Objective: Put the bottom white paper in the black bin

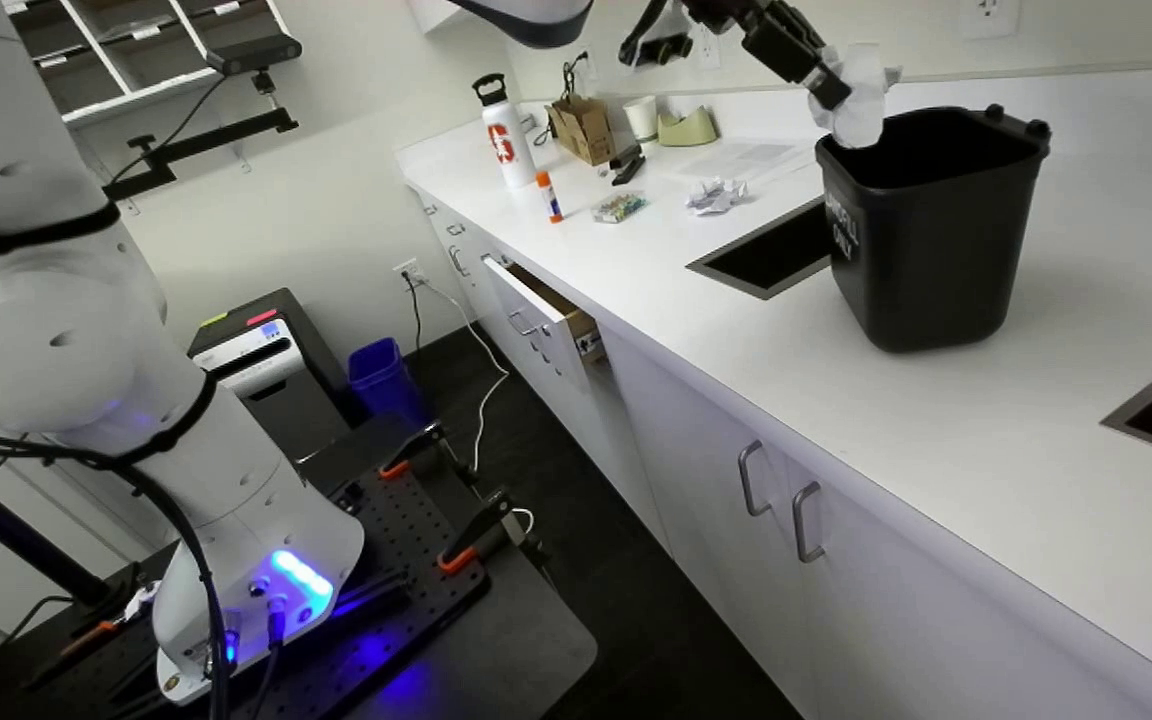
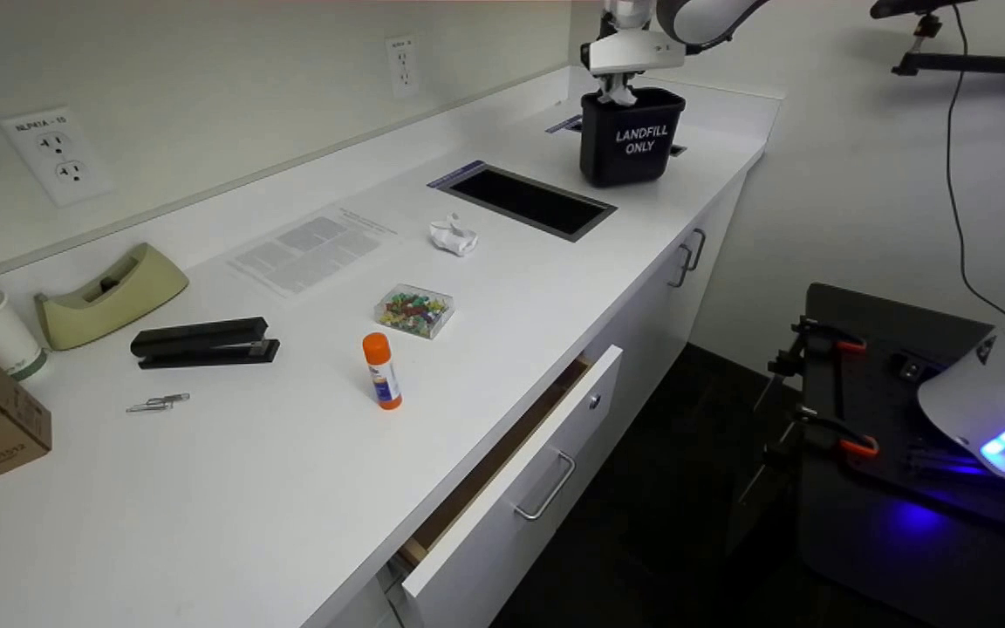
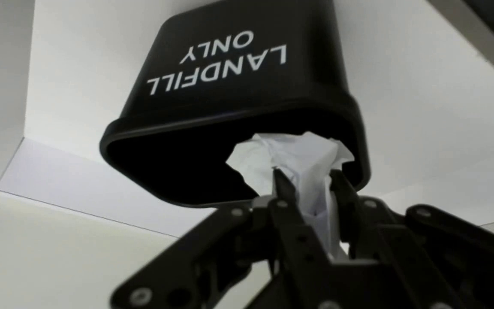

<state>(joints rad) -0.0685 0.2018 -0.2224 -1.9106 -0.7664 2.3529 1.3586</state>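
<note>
My gripper [image 3: 306, 174] is shut on a crumpled white paper [image 3: 290, 152], which sticks out past the fingertips. The black bin [image 3: 238, 92] stands upright on the counter, with "LANDFILL ONLY" on its side. In the wrist view the paper lies in front of the bin's dark opening. In both exterior views the paper [image 1: 866, 95] is at one side of the bin's [image 1: 936, 250] rim, close above the opening. I cannot tell whether its lower end is below the rim. A similar crumpled white paper [image 2: 453, 236] lies on the counter. The inside of the bin is too dark to see.
Dark rectangular recesses [image 2: 529, 199] are set in the counter near the bin. A box of push pins [image 2: 415, 310], a glue stick [image 2: 382, 371], a stapler [image 2: 201, 342] and a tape dispenser [image 2: 110, 296] stand farther along. A drawer [image 2: 520, 488] is pulled open below. A wall runs behind the counter.
</note>
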